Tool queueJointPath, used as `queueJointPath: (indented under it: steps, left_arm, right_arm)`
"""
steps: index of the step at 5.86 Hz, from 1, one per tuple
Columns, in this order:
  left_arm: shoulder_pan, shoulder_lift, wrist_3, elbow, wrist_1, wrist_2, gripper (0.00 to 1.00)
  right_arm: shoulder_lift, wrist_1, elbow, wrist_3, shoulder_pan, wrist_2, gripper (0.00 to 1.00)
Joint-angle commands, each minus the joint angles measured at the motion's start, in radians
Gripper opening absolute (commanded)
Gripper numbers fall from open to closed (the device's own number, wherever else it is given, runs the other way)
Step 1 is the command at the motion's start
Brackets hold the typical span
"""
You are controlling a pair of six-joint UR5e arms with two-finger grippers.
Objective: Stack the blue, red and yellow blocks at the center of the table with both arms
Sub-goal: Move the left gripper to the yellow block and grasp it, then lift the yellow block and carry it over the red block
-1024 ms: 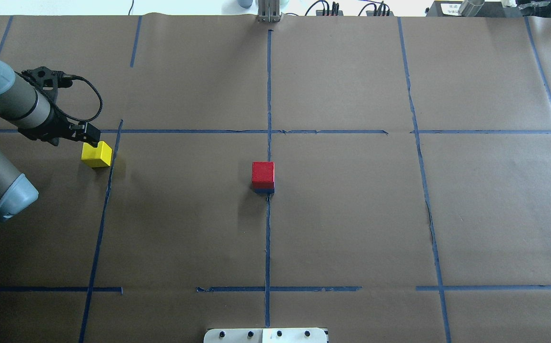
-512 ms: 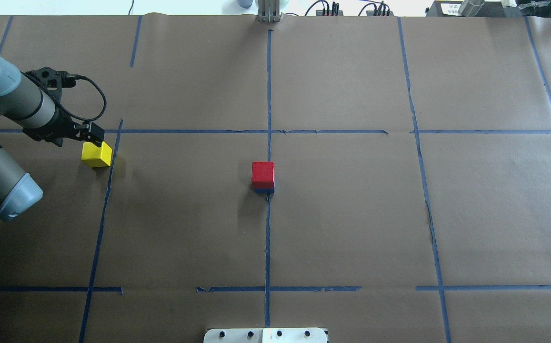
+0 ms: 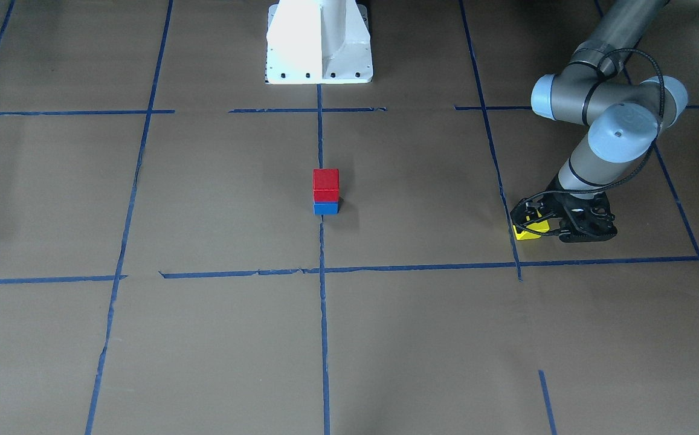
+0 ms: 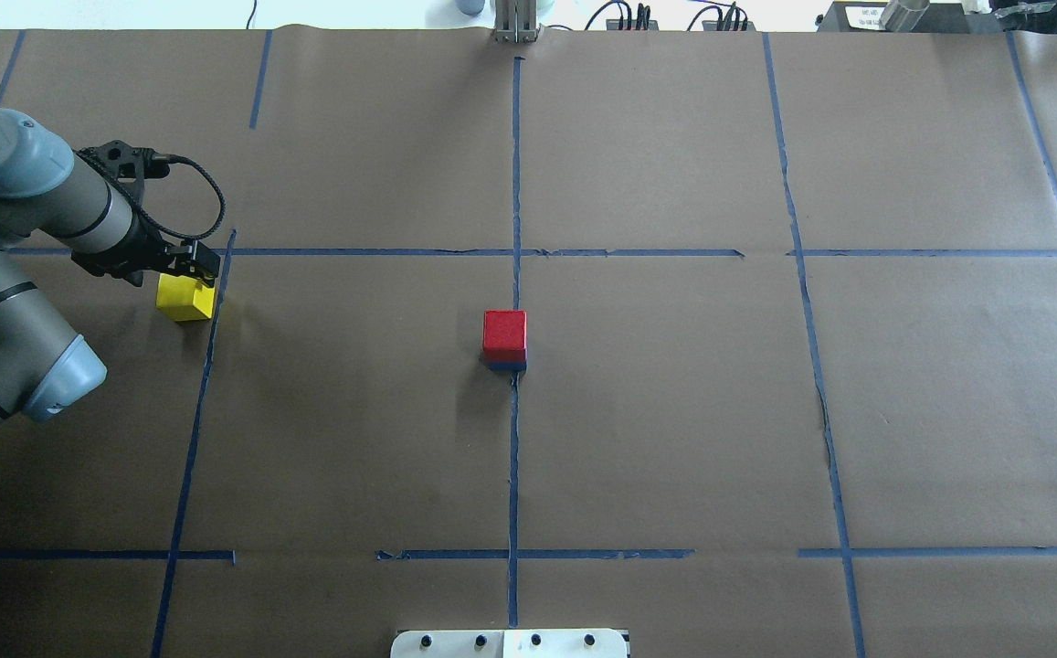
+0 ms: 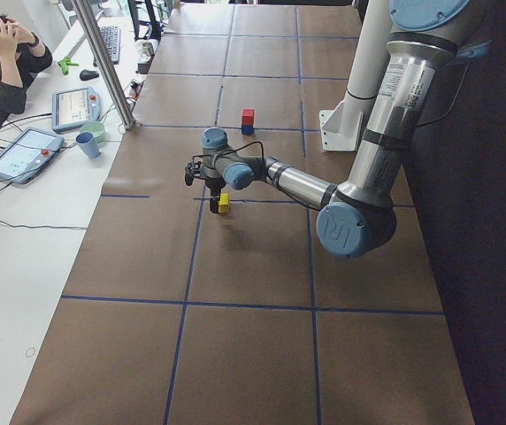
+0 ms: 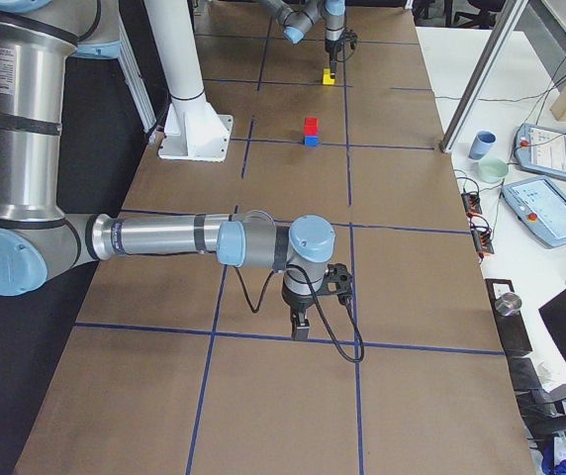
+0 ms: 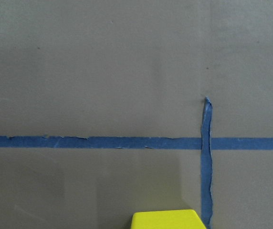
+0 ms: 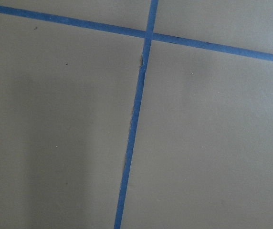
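The red block (image 4: 503, 334) sits on the blue block (image 3: 325, 208) at the table's center, on the middle tape line. The yellow block (image 4: 184, 300) lies on the paper at the left, beside a tape line. My left gripper (image 4: 192, 270) is low over the yellow block's far half, with its fingers apart on either side of the block (image 3: 530, 231) in the front view. The left wrist view shows only the block's top edge (image 7: 167, 219). My right gripper (image 6: 301, 330) shows only in the exterior right view, low over bare paper far from the blocks; I cannot tell whether it is open.
Blue tape lines (image 4: 515, 439) divide the brown paper into squares. The robot's white base (image 3: 319, 42) stands behind the stack. A metal post (image 5: 111, 80), tablets and cups are on the white side table, where an operator (image 5: 1, 62) sits.
My left gripper has come lower over the yellow block. The yellow block and the red-on-blue stack have not moved.
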Motion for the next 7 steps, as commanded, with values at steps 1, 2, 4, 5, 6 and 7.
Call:
queueJointPath:
  steps: [1, 2, 4, 5, 6, 7]
  left_arm:
    - [0.023, 0.000, -0.016, 0.005, -0.002, -0.001, 1.00]
    - [0.030, -0.001, -0.019, 0.008, -0.002, -0.001, 0.59]
    - [0.029, -0.001, -0.019, -0.007, 0.004, -0.003, 0.03]
    - [0.029, -0.008, -0.019, -0.068, 0.059, -0.001, 0.01]
    - [0.029, -0.114, -0.019, -0.123, 0.261, -0.001, 0.01]
    - [0.035, -0.243, -0.026, -0.138, 0.412, 0.000, 0.02]
  right_arm:
    - [0.000, 0.000, 0.000, 0.000, 0.000, 0.000, 1.00]
    - [0.000, 0.000, 0.000, 0.000, 0.000, 0.000, 1.00]
    - [0.001, 0.000, 0.000, 0.000, 0.000, 0.000, 1.00]
    - [0.000, 0.000, 0.000, 0.000, 0.000, 0.000, 1.00]
    - [0.000, 0.000, 0.000, 0.000, 0.000, 0.002, 1.00]
    - [0.000, 0.000, 0.000, 0.000, 0.000, 0.002, 1.00]
